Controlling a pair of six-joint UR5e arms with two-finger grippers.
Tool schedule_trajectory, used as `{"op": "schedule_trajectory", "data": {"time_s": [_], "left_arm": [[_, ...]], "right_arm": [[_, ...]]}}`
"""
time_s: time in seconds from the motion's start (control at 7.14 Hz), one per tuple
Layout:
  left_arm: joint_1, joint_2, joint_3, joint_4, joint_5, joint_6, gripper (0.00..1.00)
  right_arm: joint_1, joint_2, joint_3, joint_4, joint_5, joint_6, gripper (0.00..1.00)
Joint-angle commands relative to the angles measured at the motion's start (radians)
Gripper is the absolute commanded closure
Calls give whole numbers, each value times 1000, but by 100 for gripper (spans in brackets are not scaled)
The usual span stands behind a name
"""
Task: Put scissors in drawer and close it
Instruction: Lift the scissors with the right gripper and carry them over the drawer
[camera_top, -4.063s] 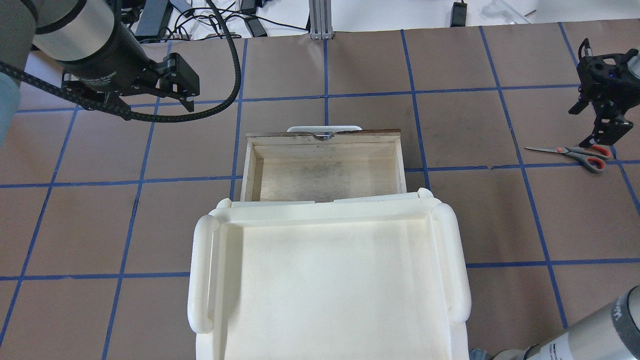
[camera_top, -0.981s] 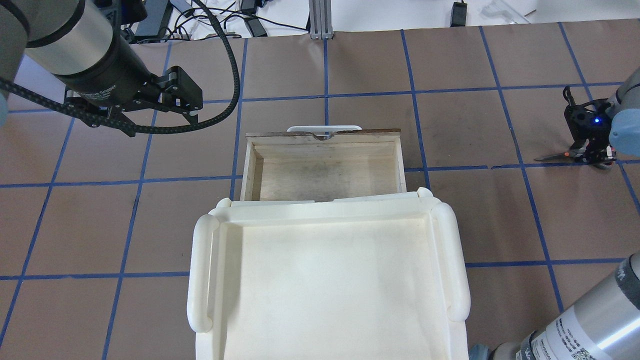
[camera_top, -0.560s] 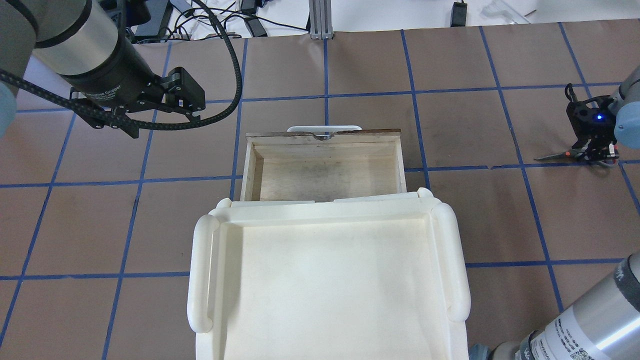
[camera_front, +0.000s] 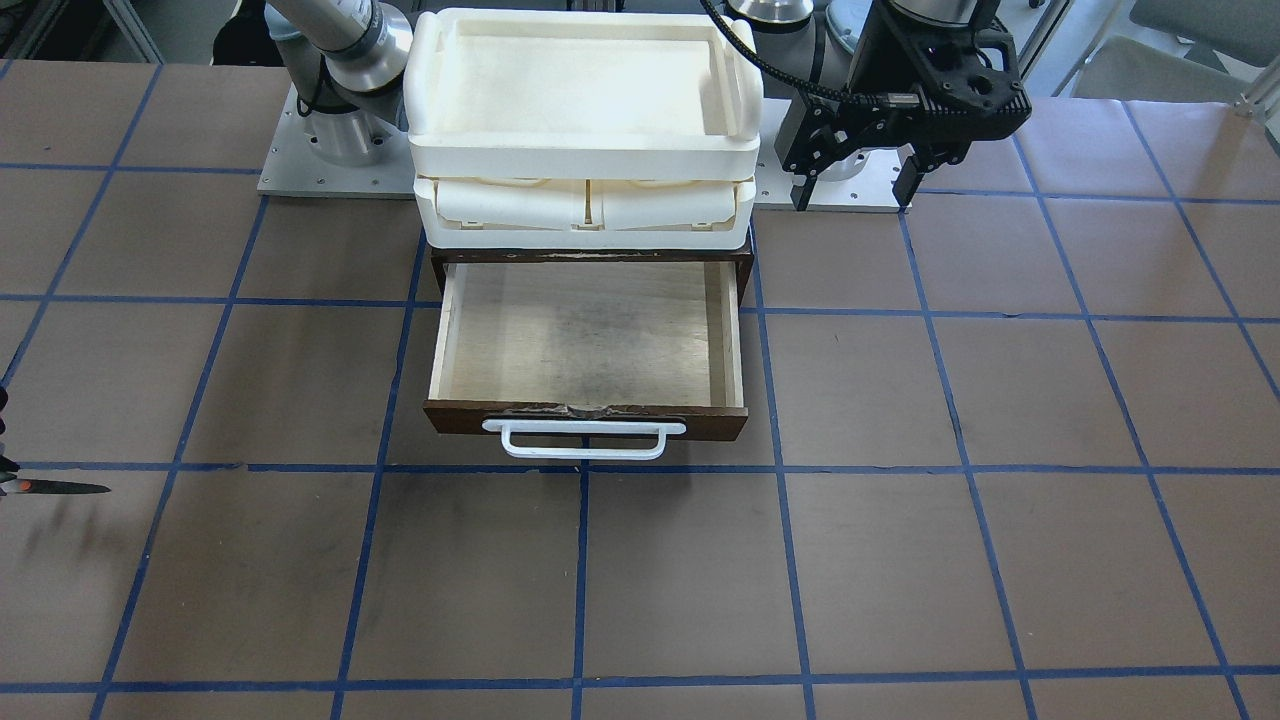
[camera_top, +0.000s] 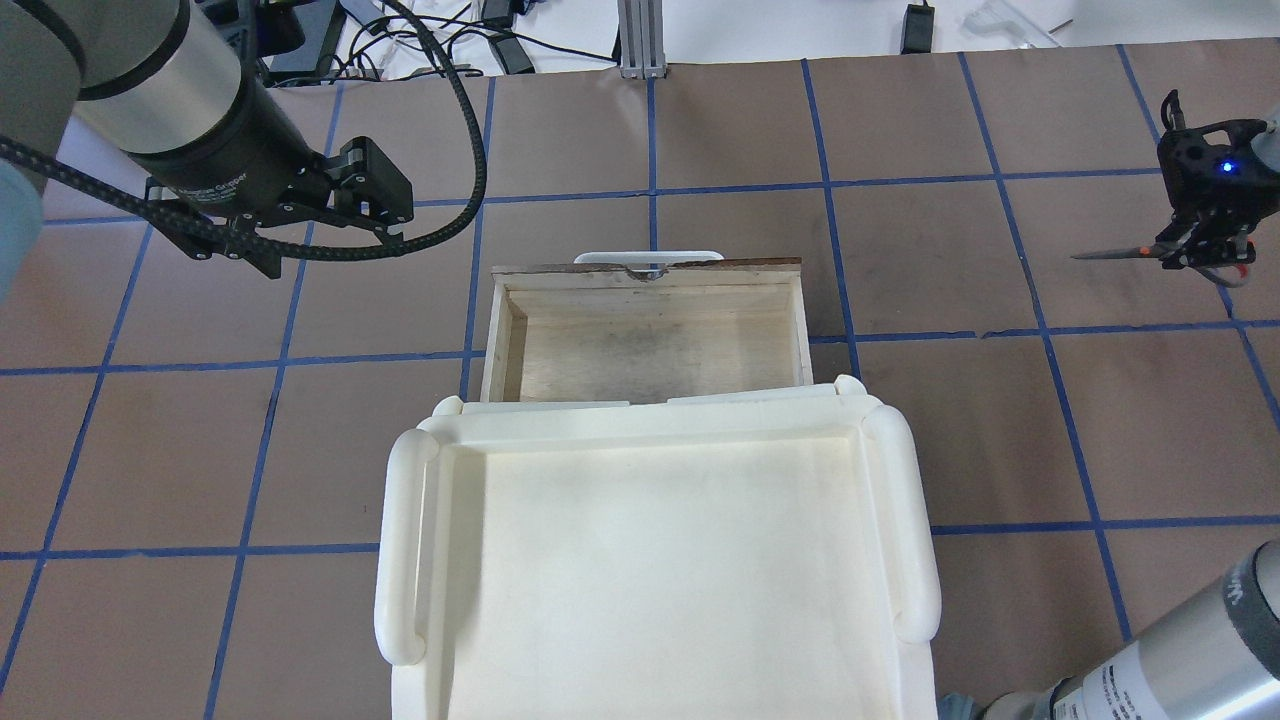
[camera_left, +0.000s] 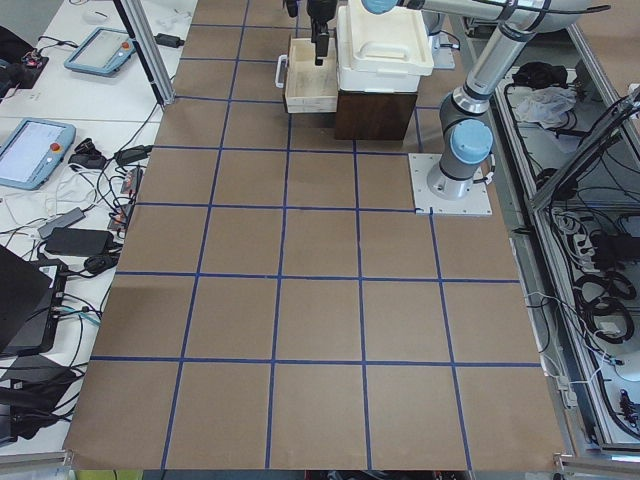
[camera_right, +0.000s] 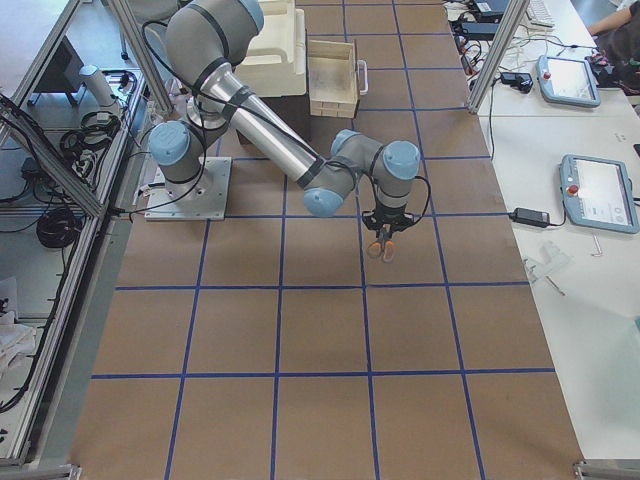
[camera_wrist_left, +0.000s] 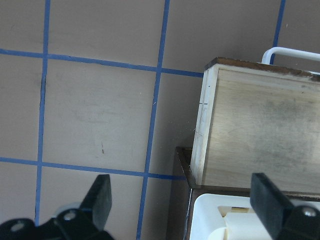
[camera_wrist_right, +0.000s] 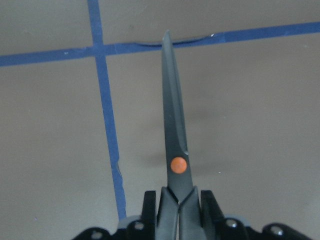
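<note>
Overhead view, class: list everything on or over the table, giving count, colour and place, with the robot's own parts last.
scissors: one, dark blades, orange pivot dot, held above the table at its right end.
drawer: one, pale wood inside, dark brown front, white handle; mid-table, open, empty.
cream trays: a stack, number unclear, above the drawer.
table: one, brown, blue tape grid.
left gripper: one, black, open, beside the drawer.
right gripper: one, black, shut on the scissors.

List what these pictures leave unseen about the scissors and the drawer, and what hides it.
- The scissors: handles hidden by the right gripper, right wrist view.
- Front-facing view: the left edge cuts them off, only the blade end shows.
- The drawer: back end under the trays, overhead view.
</note>
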Motion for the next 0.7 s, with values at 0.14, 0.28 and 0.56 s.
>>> {"op": "schedule_trajectory", "data": {"time_s": [0.14,0.28,0.56], "left_arm": [[0,-7,-1,3,0,-1,0],[0,-8,-1,3,0,-1,0],[0,-11,-1,2,0,1,0]], "right_arm": [[135,-167,-2,151,2,248,100],[161,-184,-2,193,14,399,100],[303,-247,-2,196,-14,523,100]]}}
